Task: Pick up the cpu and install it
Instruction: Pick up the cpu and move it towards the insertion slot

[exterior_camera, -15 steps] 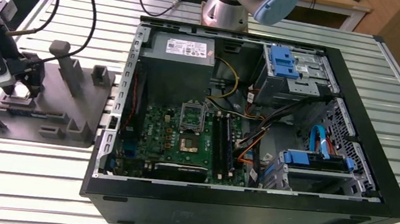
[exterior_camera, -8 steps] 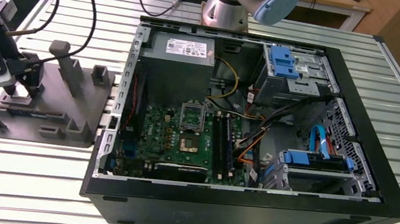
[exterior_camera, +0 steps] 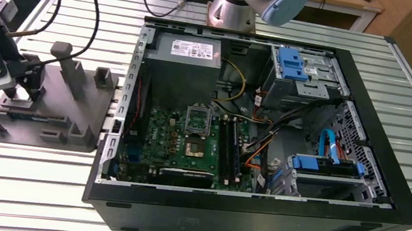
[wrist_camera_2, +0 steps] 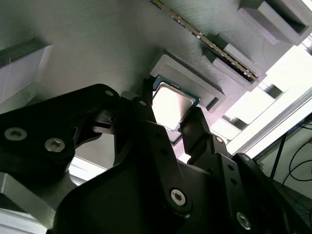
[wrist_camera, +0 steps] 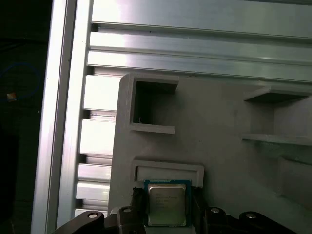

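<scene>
Gripper low over the grey fixture plate at the exterior view's left, well apart from the open computer case. Jaws clamped on two opposite edges of the cpu. It sits in its pocket beside a raised rim, near the plate's edge.

Even bright light, glare washing cpu top

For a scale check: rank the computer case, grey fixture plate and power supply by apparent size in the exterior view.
Largest to smallest: computer case, grey fixture plate, power supply.
</scene>
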`<state>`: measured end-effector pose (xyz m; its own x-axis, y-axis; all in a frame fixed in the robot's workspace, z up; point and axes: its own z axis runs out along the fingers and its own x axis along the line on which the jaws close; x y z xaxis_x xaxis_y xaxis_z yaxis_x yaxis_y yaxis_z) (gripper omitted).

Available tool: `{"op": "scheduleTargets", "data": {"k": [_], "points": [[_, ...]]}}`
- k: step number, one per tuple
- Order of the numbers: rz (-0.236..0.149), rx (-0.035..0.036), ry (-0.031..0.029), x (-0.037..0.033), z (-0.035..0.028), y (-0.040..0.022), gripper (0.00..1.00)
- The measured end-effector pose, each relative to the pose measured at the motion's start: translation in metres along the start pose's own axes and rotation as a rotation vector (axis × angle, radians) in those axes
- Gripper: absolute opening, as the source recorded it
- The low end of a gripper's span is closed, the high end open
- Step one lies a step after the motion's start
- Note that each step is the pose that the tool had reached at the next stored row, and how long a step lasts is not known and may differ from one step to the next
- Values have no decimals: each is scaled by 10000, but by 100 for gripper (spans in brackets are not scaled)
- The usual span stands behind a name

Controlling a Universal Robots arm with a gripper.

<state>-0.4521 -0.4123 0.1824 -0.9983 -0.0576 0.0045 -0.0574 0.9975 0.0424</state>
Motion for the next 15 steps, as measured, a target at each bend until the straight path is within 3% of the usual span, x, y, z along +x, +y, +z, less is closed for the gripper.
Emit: {"op": "scheduleTargets", "data": {"k": [8, 10, 15], "points": [[0, 1, 1, 1, -133, 5, 47], [-1, -1, -1, 1, -196, 8, 47], [-1, 1, 1, 2, -423, 18, 47]]}}
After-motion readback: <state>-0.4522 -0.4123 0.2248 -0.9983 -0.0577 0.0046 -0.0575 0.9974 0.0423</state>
